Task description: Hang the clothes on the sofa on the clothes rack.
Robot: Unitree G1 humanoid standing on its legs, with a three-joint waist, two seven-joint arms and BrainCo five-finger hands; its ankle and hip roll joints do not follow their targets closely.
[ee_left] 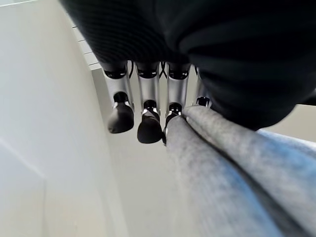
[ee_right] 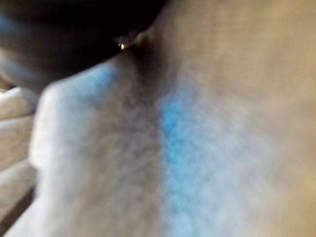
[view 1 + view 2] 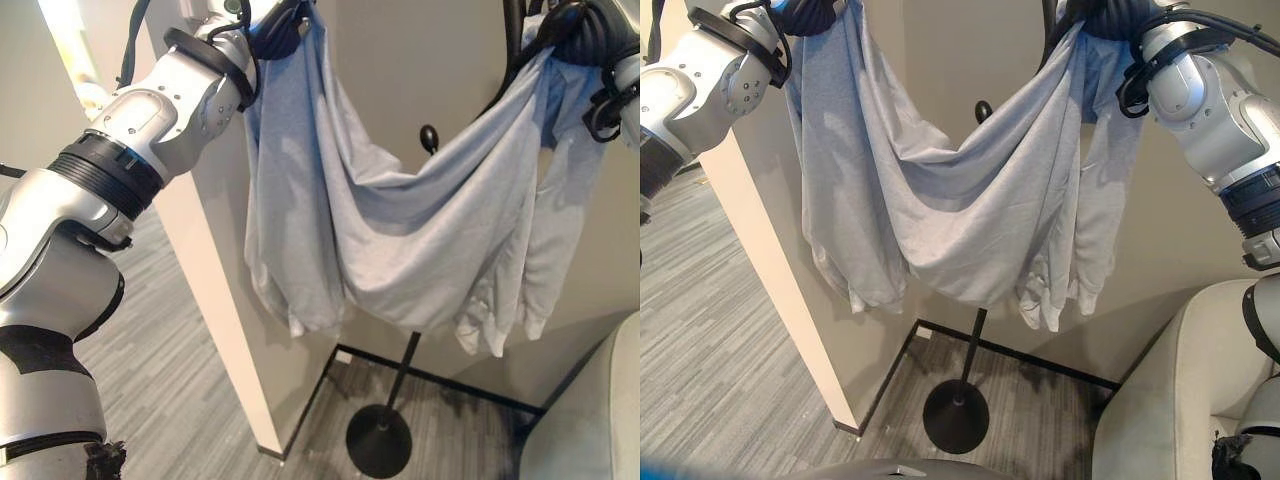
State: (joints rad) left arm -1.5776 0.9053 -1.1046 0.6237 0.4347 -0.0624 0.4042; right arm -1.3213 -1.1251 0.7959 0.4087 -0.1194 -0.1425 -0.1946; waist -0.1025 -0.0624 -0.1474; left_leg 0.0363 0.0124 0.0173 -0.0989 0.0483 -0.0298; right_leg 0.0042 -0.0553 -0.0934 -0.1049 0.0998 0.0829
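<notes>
Both arms are raised high, and one light grey garment (image 3: 970,230) hangs stretched between them like a hammock. The left hand (image 1: 148,113) has its fingers curled down over a bunched fold of the cloth, so it is clamped on the garment. The right hand (image 3: 1110,20) is at the other upper corner, where the cloth gathers under its dark cover; I cannot tell how its fingers stand, because the right wrist view shows blurred grey fabric very close. Below the hands, behind the sagging cloth, stands one black clothes rack (image 3: 958,415) with a thin pole and a round base on the grey floor (image 3: 730,340). Below the right hand the corner of one pale sofa (image 3: 1160,390) appears.
</notes>
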